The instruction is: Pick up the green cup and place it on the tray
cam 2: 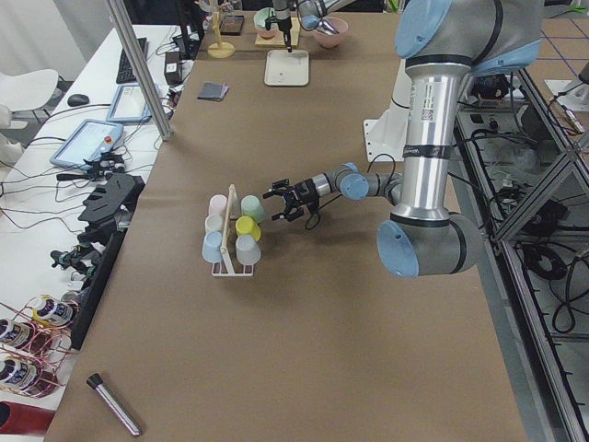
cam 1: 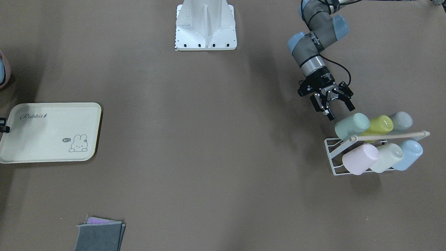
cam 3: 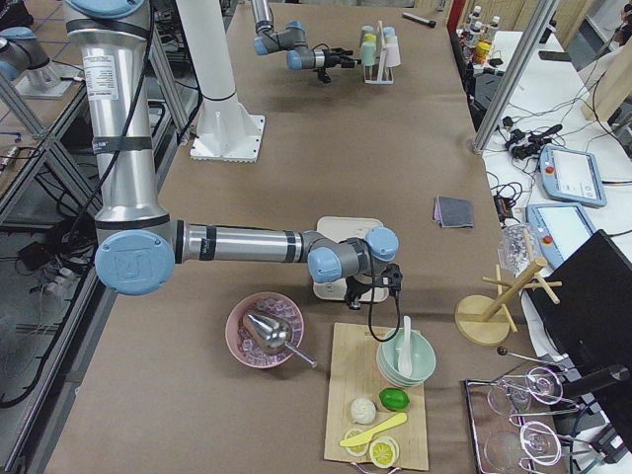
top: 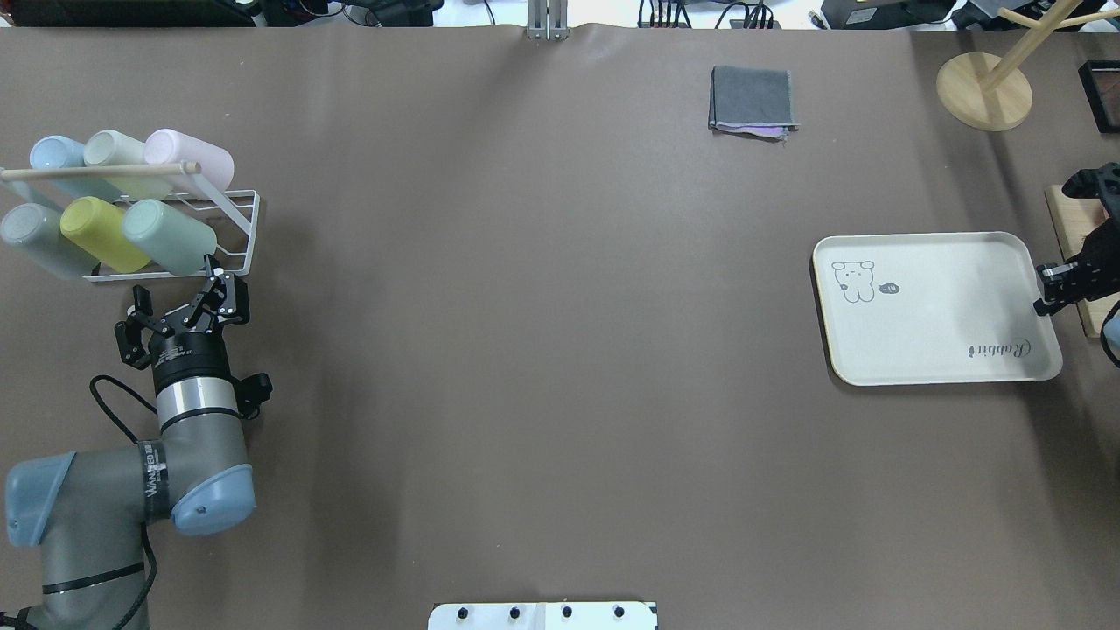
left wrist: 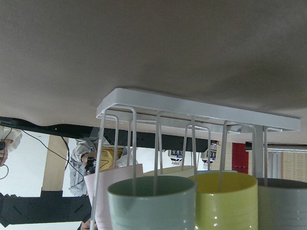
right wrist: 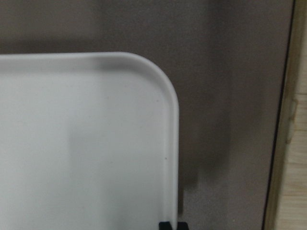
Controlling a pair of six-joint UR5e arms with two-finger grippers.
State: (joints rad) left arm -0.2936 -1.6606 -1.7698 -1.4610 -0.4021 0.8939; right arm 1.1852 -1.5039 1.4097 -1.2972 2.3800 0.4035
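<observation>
From my station I saw the left tool (cam 1: 339, 111) hanging low over the table (cam 1: 216, 146) with its jaws spread wide and nothing between them. It was angled toward the white wire rack (cam 1: 330, 157) at the robot's left end of the table. The green cup (cam 1: 352, 126) hung upside down on that rack, in the row nearer the robot and at the end closest to the table's middle. The yellow-green cup (cam 1: 378, 125) was next to it and the grey cup (cam 1: 401, 120) beyond that. The tool's fingertips were just beside the green cup, and I could make out no contact. In the rack's other row hung a pink cup (cam 1: 360, 159), a pale whitish cup (cam 1: 386, 157) and a blue cup (cam 1: 409, 154), under a wooden rod (cam 1: 390, 136). The tray (cam 1: 41, 143) sat flat and bare, well apart at the opposite end. The right tool (top: 1050, 293) was at the tray's outer short edge; it was closed to a narrow gap. A folded grey cloth (cam 1: 99, 237) lay on the operators' side of the table.
</observation>
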